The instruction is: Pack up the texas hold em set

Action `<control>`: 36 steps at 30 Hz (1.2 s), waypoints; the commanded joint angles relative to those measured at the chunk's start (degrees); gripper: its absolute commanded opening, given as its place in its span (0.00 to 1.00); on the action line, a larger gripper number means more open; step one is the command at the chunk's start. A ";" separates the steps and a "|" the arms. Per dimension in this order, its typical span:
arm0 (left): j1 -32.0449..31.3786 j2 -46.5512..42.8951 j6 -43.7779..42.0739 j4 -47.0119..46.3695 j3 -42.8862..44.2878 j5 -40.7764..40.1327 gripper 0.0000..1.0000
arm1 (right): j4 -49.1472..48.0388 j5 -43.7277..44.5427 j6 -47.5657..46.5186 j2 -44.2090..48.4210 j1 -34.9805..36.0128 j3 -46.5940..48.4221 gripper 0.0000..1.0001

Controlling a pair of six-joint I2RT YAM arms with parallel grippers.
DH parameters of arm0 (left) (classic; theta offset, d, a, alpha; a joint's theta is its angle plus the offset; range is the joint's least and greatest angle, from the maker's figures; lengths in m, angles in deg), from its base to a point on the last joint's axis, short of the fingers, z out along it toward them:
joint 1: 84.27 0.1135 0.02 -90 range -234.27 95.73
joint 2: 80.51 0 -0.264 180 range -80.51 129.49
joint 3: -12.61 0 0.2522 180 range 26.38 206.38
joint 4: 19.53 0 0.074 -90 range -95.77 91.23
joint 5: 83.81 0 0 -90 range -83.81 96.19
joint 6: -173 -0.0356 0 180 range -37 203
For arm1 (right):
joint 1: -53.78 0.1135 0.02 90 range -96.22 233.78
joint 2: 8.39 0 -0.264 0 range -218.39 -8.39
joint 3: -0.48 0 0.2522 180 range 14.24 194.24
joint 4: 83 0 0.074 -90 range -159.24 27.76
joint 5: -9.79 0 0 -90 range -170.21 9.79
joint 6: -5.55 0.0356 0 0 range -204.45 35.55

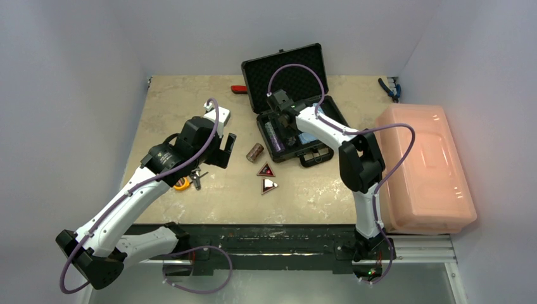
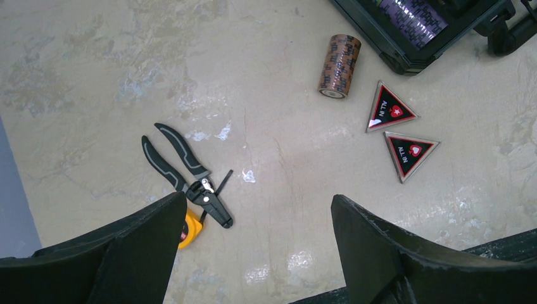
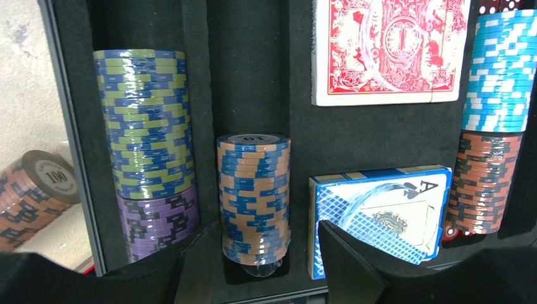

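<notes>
- Left gripper [image 2: 258, 201]: hovers above the table [image 2: 95, 76], jaws wide apart, nothing between them.
- Pliers [image 2: 187, 172] lie flat below it, with the yellow tape measure [image 2: 189, 232] touching their head end.
- Brown chip stack [image 2: 339, 66]: on its side on the table, outside the briefcase [image 1: 256, 76] and just beside its near-left corner.
- Two triangular markers [image 2: 387, 107], both reading "ALL IN", lie flat side by side on the table, near the brown stack.
- Briefcase: open, lid standing up at the far side.
- Left trough holds a green-and-blue stack [image 3: 145, 120] with a purple stack [image 3: 155, 225] end to end.
- Right gripper [image 3: 266, 237]: down inside the case, jaws apart, straddling a blue-and-orange stack [image 3: 253, 196]. There is a gap on the right finger's side, and contact on the left cannot be told.
- Red deck [image 3: 389, 50] and blue deck [image 3: 380, 212] sit in the middle pockets.
- A light-blue stack [image 3: 500, 69] and a red-brown stack [image 3: 484, 190] fill the right trough.
- Pink bin [image 1: 424, 168]: at the table's right edge.
</notes>
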 commanded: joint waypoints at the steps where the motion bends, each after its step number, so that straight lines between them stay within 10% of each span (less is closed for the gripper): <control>1: 0.10 -0.48 -0.97 -1.96 -0.45 -0.35 0.84 | 2.11 -1.52 0.10 1.91 0.08 4.10 0.61; 36: 0.10 -0.20 -1.08 -2.02 -0.63 0.23 0.82 | 3.71 -1.82 1.25 -11.55 -1.37 22.49 0.25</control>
